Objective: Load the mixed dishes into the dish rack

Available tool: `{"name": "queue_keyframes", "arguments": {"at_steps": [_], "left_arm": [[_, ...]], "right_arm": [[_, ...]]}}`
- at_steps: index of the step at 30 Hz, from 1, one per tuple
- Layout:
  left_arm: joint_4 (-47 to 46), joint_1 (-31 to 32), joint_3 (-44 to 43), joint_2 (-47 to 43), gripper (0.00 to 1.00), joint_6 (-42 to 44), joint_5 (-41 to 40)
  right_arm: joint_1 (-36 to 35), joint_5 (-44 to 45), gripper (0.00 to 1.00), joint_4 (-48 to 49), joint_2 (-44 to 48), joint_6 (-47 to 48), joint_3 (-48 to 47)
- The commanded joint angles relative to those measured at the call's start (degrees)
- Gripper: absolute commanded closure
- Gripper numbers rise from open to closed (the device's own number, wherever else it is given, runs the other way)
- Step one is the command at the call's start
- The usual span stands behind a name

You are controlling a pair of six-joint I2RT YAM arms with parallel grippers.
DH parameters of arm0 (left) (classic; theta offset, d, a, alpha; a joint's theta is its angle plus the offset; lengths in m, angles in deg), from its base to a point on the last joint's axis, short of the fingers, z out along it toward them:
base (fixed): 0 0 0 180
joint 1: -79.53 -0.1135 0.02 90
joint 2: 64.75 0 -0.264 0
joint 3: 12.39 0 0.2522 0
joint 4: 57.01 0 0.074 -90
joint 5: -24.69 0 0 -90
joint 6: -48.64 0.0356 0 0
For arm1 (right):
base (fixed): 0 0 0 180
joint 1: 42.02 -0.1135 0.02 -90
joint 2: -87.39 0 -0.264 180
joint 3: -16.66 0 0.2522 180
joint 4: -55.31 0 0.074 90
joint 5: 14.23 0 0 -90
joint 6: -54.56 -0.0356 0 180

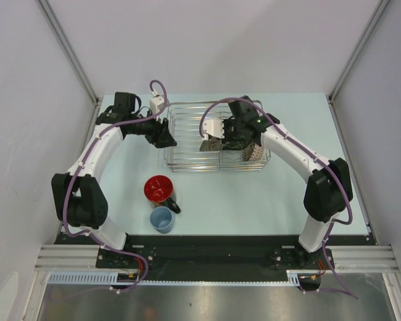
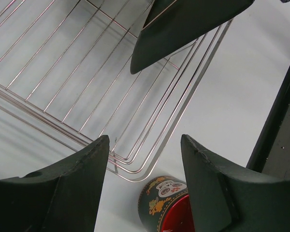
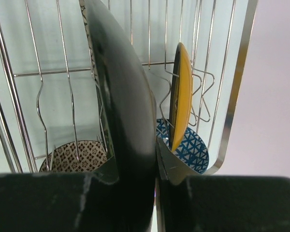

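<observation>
The dish rack, a silver wire basket, stands at the table's middle back. My right gripper is inside it, shut on the dark square plate, which stands on edge between the wires. Beside it the yellow plate stands upright in a slot. The blue-patterned bowl and the pinkish-beige patterned bowl lie lower in the rack. My left gripper hangs open and holds nothing at the rack's left near corner. The skull-print mug stands on the table below it. The light-blue cup stands just in front of the mug.
White walls with metal corner posts close in the table on three sides. The black base strip with both arm mounts runs along the near edge. Bare table lies between the rack and the right arm's base.
</observation>
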Motion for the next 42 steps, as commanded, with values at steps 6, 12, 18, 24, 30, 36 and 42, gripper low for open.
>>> {"name": "queue_keyframes", "arguments": {"at_steps": [6,12,18,24,30,36,42], "left_arm": [[0.10,-0.64,0.72,-0.57,0.34,2.33,1.45],[0.18,-0.72,1.42,-1.01,0.34,3.04,0.75],[0.10,-1.25,1.95,-1.37,0.34,3.57,0.22],[0.18,-1.34,1.86,-1.54,0.33,3.92,0.22],[0.54,-1.51,1.95,-1.72,0.33,4.27,-0.13],[0.45,-1.43,2.30,-2.24,0.34,4.27,-0.48],[0.45,-1.60,2.21,-2.42,0.33,4.36,-0.48]], "right_arm": [[-0.73,0.06,1.00,2.44,-0.83,0.09,-2.38],[-0.99,1.29,1.00,2.18,-1.53,-1.14,-0.54],[-2.13,1.29,0.89,3.23,-1.71,-5.17,1.75],[-2.75,-1.52,0.71,4.54,-0.66,-10.71,4.12],[-3.45,-3.11,0.00,6.04,-0.30,-13.79,6.32],[-5.03,-2.93,0.00,6.92,0.49,-16.42,5.18],[-7.32,0.23,0.00,6.66,4.44,-17.49,4.83]]}}
